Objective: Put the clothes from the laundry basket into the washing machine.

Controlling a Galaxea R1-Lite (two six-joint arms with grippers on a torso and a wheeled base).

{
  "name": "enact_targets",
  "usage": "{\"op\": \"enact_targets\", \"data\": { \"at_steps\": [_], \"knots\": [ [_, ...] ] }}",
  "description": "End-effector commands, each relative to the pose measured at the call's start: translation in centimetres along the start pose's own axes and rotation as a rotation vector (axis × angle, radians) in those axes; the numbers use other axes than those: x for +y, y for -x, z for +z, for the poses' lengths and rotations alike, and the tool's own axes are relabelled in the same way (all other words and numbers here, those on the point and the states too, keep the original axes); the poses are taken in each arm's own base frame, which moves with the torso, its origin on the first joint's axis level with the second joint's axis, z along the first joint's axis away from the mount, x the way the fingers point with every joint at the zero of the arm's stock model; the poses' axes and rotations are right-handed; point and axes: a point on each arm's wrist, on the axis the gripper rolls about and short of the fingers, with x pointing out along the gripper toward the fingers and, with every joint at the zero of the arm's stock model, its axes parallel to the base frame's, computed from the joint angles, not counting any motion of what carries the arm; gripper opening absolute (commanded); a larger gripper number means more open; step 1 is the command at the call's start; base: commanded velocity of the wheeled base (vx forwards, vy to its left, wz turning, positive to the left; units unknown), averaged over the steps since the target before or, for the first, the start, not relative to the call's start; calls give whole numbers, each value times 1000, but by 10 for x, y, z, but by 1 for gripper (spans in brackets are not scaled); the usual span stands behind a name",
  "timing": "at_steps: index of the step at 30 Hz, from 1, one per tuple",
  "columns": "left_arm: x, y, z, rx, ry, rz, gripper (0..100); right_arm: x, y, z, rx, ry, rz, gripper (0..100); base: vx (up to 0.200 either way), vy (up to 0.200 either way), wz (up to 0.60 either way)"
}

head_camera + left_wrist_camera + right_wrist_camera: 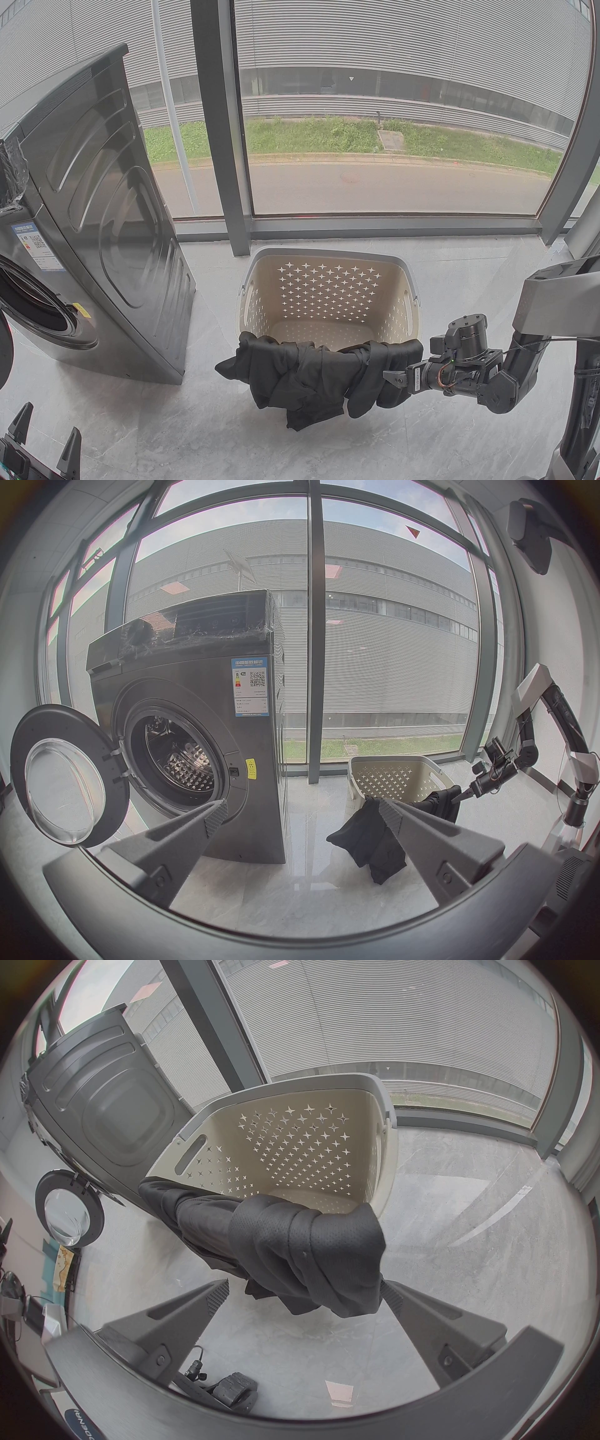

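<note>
While the left gripper hangs low at the near left with its two fingers spread and nothing between them, the right gripper sits at the near right. Its fingers are also wide apart, with their tips at the right end of a black garment. The garment is bunched and draped along the near rim of the cream laundry basket, most of it hanging down the outside. Its left end juts past the basket's near left corner. The basket, pierced with star-shaped holes, stands on the pale tiled floor. To its left is the dark grey washing machine, with its round door swung open and the steel drum showing. Just beyond the basket, at the far side, stands a tall window.
</note>
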Motion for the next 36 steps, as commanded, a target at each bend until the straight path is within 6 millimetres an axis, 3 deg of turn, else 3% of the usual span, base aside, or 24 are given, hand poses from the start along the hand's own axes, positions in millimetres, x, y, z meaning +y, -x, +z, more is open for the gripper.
{"op": "enact_targets", "data": {
  "at_steps": [1,16,17,30,36],
  "knots": [
    [0,0,-4,-3,0,0,100,1,-6,-2,6,0,3,100,0,0,0],
    [0,0,-4,-3,0,0,100,2,-18,5,-32,-24,-25,100,0,0,0],
    [0,0,-4,-3,0,0,100,2,-18,5,-32,-24,-25,0,0,0,0],
    [0,0,-4,-3,2,0,100,10,-14,4,-31,-26,-5,0,0,0,0],
    [0,0,-4,-3,2,0,100,24,9,9,-52,-3,35,0,0,0,0]
  ]
}}
